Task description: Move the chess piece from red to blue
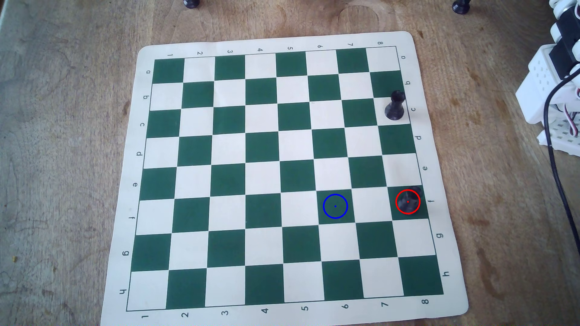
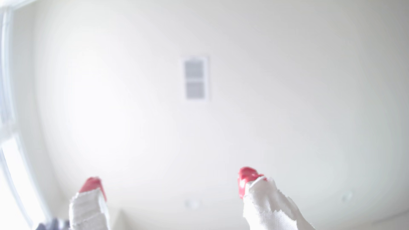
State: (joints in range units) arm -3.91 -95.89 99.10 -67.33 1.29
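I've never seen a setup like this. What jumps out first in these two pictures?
In the overhead view, a green-and-cream chessboard fills the wooden table, with a blue circle and a red circle drawn on two green squares near the right edge; a dark chess piece sits inside the red one. Another black piece stands higher up that edge. The wrist view shows only the open gripper, red-tipped, aimed at a blurry white ceiling.

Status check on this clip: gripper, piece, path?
Gripper open, empty, pointed at the ceiling. Chess piece sits in red circle; blue circle empty. One bare square between; second black piece well off that line.
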